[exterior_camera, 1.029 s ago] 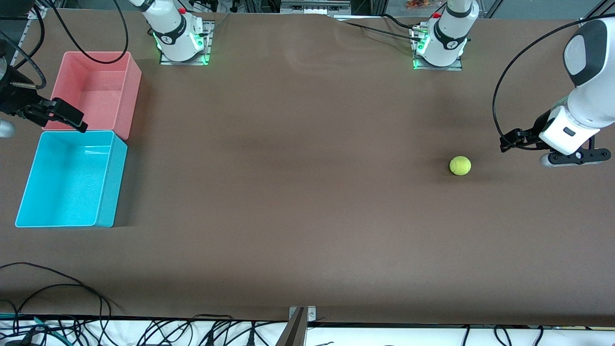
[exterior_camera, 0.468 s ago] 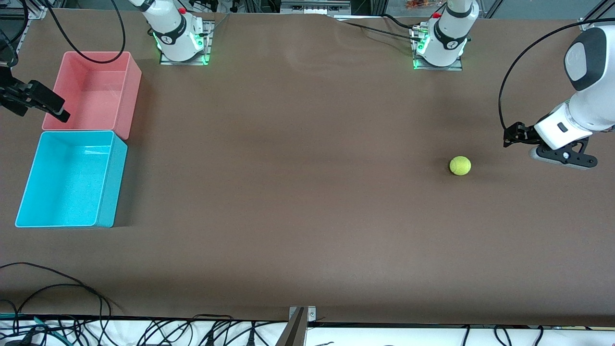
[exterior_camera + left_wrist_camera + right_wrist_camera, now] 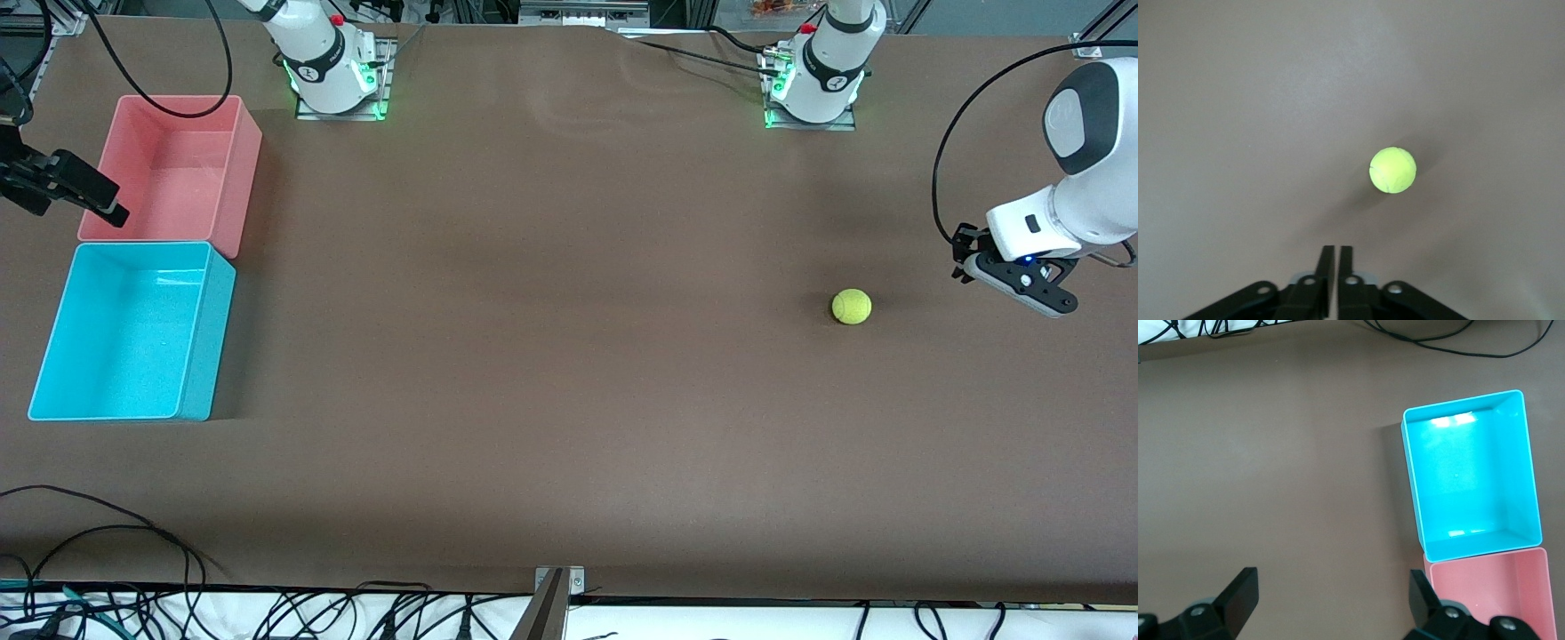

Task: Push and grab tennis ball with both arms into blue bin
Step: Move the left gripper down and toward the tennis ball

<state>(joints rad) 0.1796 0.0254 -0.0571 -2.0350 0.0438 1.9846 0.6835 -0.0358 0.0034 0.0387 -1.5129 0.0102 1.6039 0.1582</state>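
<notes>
Tennis ball (image 3: 852, 307) lies on the brown table (image 3: 569, 356) toward my left arm's end, well apart from the blue bin (image 3: 133, 331) at my right arm's end; the pink bin (image 3: 173, 169) touches the blue bin, farther from the camera.

Front view: my left gripper (image 3: 1022, 286) hangs near the ball; my right gripper (image 3: 62, 185) is beside the pink bin.

Left wrist view: my fingers (image 3: 1327, 267) are pressed together, empty, short of the ball (image 3: 1392, 170).

Right wrist view: my fingers (image 3: 1241, 597) are spread wide, the blue bin (image 3: 1471, 477) ahead.

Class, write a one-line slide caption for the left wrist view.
Left gripper, fingers shut, hovers over the brown table short of the tennis ball.
</notes>
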